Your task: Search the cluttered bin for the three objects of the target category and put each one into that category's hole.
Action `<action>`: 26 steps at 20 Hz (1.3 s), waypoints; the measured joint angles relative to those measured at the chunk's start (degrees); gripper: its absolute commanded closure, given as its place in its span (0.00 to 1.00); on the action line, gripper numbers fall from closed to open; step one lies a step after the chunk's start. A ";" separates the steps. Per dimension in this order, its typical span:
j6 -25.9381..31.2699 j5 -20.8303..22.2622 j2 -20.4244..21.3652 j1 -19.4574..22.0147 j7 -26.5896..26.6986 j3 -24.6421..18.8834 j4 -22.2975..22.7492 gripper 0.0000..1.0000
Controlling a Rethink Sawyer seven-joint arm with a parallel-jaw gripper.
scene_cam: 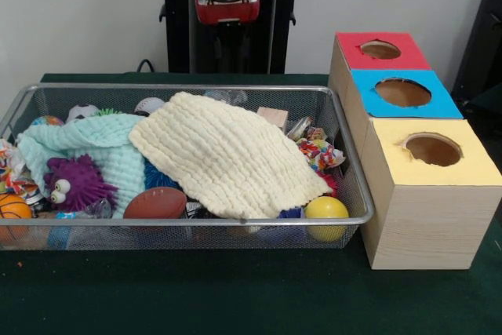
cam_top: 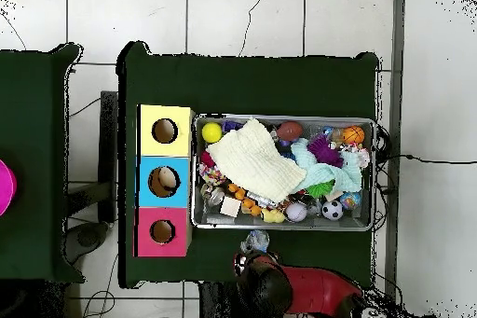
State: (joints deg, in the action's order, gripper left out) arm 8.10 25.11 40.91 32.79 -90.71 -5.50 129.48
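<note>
Crinkled lumps of see-through plastic with a pale bluish sheen are hard to pick out. One such lump (scene_cam: 227, 96) shows at the far wall of the bin in the front view, and the same one lies just outside the rim on the robot's side in the overhead view. Any other cannot be told apart from the clutter.

The wide, shallow silver wire-mesh bin (scene_cam: 188, 86) sits on the dark green table, just beside a row of three wooden boxes with round holes, topped red (scene_cam: 353, 56), blue (scene_cam: 369, 103) and yellow (scene_cam: 471, 170). A cream waffle-weave cloth (scene_cam: 227, 154) is draped over the middle of the heap, partly overlapping a mint-green cloth (scene_cam: 94, 147). A purple spiky toy with eyes (scene_cam: 74, 182), a brown toy football (scene_cam: 154, 203) and a smooth yellow ball (scene_cam: 325, 209) lie along the camera-side wall.

The red and black arm (scene_cam: 226, 1) is behind the bin. Its gripper is not clear enough to tell whether it is open, closed or holding anything.
</note>
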 measured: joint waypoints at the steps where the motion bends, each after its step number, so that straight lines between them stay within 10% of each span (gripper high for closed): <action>1: -0.71 0.40 0.03 -0.03 0.00 0.07 0.64 0.00; 26: -4.01 2.42 -1.42 -3.02 0.00 2.34 7.44 0.00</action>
State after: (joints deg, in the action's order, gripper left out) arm 4.10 27.53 39.50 29.78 -90.71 -3.16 136.92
